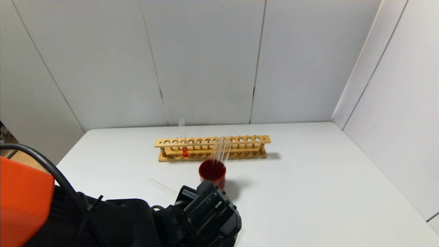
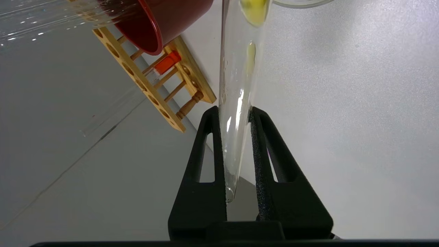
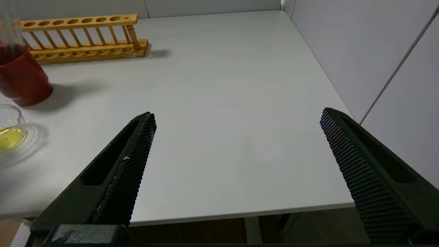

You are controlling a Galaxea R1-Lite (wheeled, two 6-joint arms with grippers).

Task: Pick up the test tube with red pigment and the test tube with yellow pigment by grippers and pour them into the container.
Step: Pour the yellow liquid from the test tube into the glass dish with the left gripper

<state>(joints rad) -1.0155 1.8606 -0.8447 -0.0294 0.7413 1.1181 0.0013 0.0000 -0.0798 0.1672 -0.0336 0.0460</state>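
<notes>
My left gripper (image 2: 233,111) is shut on the test tube with yellow pigment (image 2: 236,85). The tube is tipped, its round end back between the fingers and its mouth towards the container's rim (image 2: 301,2). Yellow liquid (image 2: 253,10) sits near the mouth. The container (image 3: 10,130), a clear glass beaker, holds some yellow liquid in front of the red cup. The test tube with red pigment (image 1: 185,151) stands in the wooden rack (image 1: 212,141) and also shows in the left wrist view (image 2: 167,62). My right gripper (image 3: 236,120) is open and empty above the table's front right.
A dark red cup (image 1: 212,173) with several colourless tubes stands in front of the rack. In the head view my left wrist (image 1: 205,216) hides the beaker. A clear tube (image 1: 161,187) shows left of that wrist. A wall panel (image 1: 394,103) stands along the table's right side.
</notes>
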